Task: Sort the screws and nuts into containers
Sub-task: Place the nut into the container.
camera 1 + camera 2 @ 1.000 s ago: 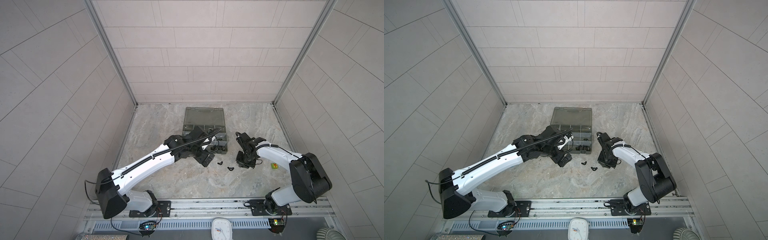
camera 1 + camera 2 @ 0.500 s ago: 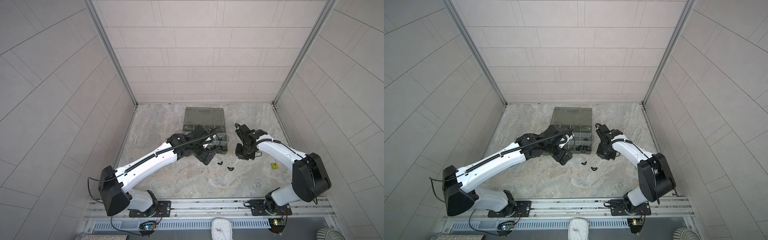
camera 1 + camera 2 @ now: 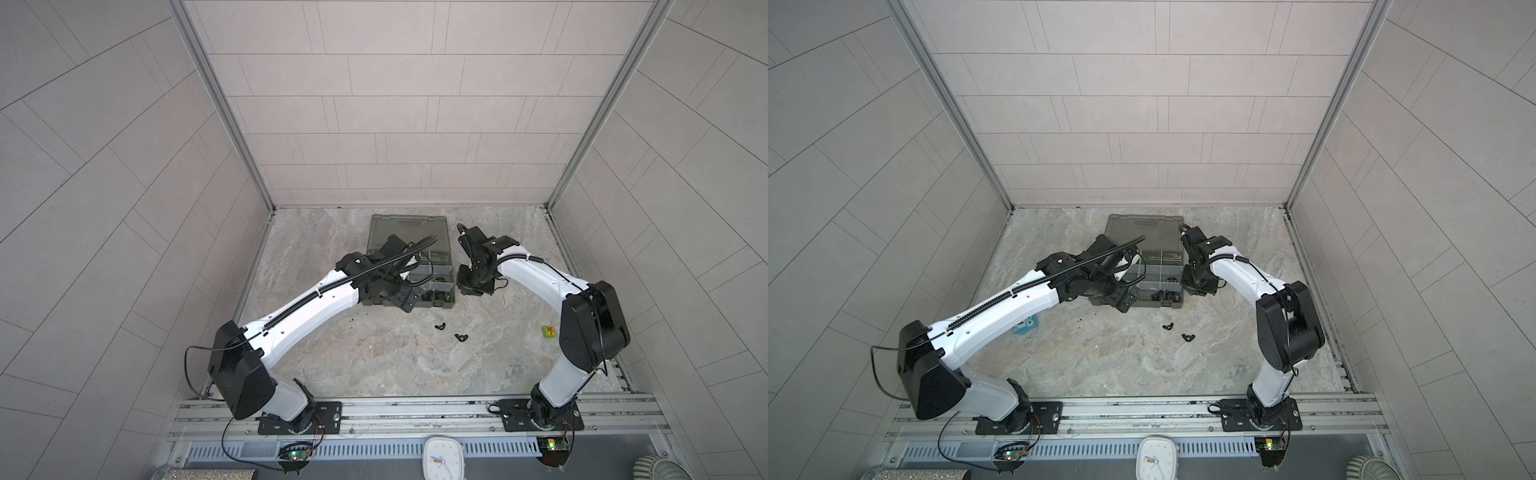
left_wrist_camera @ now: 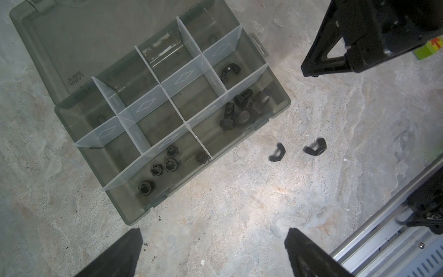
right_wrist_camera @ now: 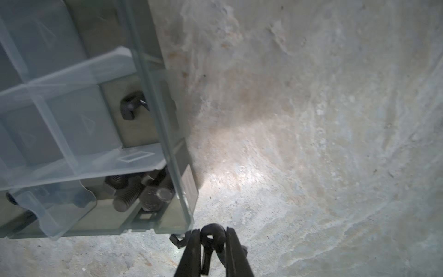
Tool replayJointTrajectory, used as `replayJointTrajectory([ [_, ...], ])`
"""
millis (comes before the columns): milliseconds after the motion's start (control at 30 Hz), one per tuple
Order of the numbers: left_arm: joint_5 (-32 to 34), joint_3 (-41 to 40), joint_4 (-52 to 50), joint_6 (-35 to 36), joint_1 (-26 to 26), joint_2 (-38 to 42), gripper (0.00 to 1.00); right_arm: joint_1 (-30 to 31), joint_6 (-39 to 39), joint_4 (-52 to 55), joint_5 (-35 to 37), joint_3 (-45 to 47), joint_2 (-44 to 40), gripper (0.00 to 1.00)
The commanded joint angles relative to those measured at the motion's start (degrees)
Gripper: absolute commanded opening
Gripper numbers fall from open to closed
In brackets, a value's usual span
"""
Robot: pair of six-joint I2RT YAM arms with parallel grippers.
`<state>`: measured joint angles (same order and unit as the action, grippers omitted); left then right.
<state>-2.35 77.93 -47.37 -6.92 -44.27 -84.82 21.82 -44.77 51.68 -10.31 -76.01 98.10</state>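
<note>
The olive-grey organiser case point(image 3: 409, 232) lies open, its containers point(image 4: 153, 105) split by pale dividers. Several hex nuts point(image 4: 170, 165) lie in one compartment, several screws point(image 4: 229, 117) in a corner one, and a wing nut point(image 4: 230, 72) in the one beside it. Two more wing nuts point(image 3: 440, 326) point(image 3: 460, 337) lie on the table in front of the case. My right gripper point(image 5: 212, 236) is shut on a wing nut point(image 5: 212, 232) just off the case's right front corner. My left gripper point(image 4: 213, 239) hovers open over the case's front edge, with nothing in it.
A green cube point(image 3: 548, 331) sits near the right arm's base. A blue toy point(image 3: 1025, 326) lies under the left arm. The case lid point(image 3: 1144, 232) lies flat towards the back wall. The rail and a clock point(image 3: 442, 457) run along the front edge.
My right gripper has lifted from beside the loose wing nuts and moved back and left to the case's right side. The left arm has shifted slightly back over the case.
</note>
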Motion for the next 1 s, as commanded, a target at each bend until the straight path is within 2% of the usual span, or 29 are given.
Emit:
replayJointTrajectory([
  [0, -0.17, 3.41, -1.33, 1.07, 1.50, -1.24, 1.00, 0.71, 0.82, 0.80, -0.67, -3.69, 2.86, 0.16],
  [667, -2.99, 6.45, -2.25, 0.91, 7.03, -5.06, 1.00, 1.25, 2.30, -0.23, -4.88, -20.15, 18.69, 0.18],
  [900, -3.57, 6.53, -2.19, 0.77, 8.62, -5.24, 1.00, 1.12, 2.74, 0.53, -5.34, -22.59, 20.55, 0.34],
  [967, -3.76, 6.66, -2.22, 0.76, 8.93, -5.35, 1.00, 0.95, 3.34, 0.87, -5.20, -23.28, 20.14, 0.35],
])
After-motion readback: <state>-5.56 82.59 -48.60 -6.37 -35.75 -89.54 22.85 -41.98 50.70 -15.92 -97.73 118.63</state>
